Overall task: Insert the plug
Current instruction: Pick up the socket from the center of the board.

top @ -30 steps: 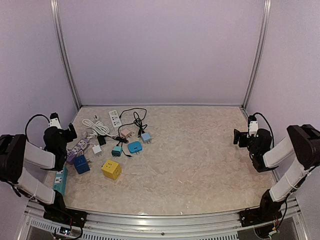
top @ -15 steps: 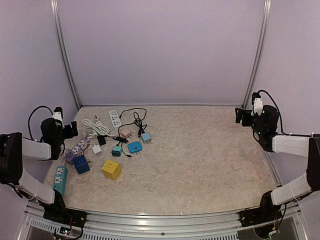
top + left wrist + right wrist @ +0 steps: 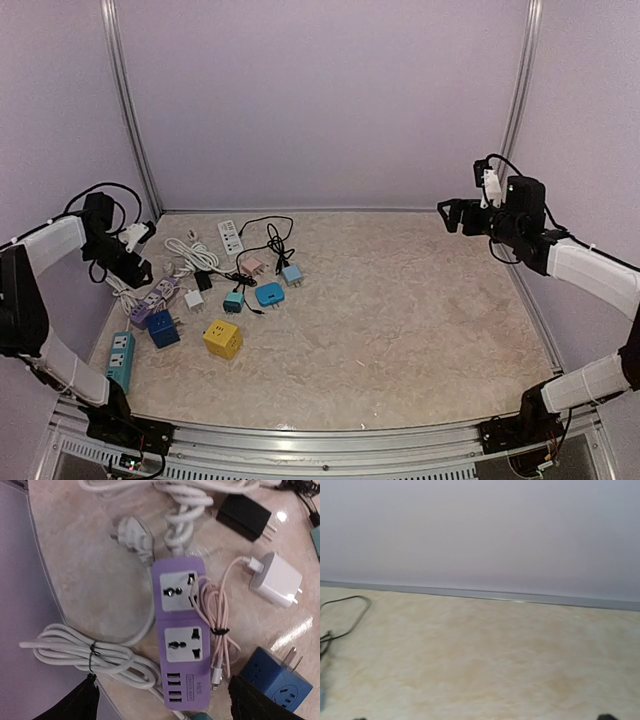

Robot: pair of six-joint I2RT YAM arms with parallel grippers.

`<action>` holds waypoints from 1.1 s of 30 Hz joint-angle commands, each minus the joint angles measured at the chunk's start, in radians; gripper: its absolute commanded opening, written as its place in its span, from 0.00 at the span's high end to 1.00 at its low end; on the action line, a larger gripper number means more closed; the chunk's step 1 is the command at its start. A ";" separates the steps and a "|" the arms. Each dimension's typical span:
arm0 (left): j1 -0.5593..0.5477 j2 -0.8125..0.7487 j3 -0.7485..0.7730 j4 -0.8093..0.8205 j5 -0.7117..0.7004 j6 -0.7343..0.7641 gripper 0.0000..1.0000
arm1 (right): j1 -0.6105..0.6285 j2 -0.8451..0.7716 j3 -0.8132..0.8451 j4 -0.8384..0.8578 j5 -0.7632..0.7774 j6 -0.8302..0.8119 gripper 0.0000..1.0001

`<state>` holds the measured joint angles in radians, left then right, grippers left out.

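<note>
1. Top external. A purple plastic two-socket power strip [image 3: 155, 297] lies by the L edge of the beige marbled tabletop [image 3: 400, 330], amid loose chargers & cords. The left gripper [image 3: 140, 268] hovers just behind the strip and carries nothing. The right gripper [image 3: 450, 216] hangs in the air well apart from the strip, far to its R, spread and empty.
2. Left wrist. View is straight down on the strip. The fingers [image 3: 75, 705] are spread wide either side of its USB end, pinching nothing. Both sockets are bare. A white three-pin plug on a pale cord [image 3: 134, 534] lies just beyond the strip's far end. A white cube USB charger [image 3: 277, 580] w/ pink cable [image 3: 215, 615] is just beside the strip, and a blue cube adapter [image 3: 272, 677] is near its USB end.
3. Right wrist. Mostly bare tabletop & wall, w/ a dark cord at the L edge; the strip is not in view.
4. Status (est.). Nothing is grasped or inserted, so this looks like the approach stage. Left to do: pick, align, push home. Which plug is meant: cannot tell.
</note>
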<state>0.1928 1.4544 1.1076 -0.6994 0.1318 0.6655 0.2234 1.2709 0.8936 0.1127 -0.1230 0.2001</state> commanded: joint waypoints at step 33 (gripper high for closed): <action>0.076 0.179 -0.072 -0.087 -0.015 0.086 1.00 | 0.076 0.018 0.051 -0.107 0.025 -0.039 0.00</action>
<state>0.2169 1.6733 0.9710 -0.7620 0.0673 0.7567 0.2810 1.2961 0.9154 0.0242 -0.0971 0.1509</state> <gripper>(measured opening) 0.501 0.995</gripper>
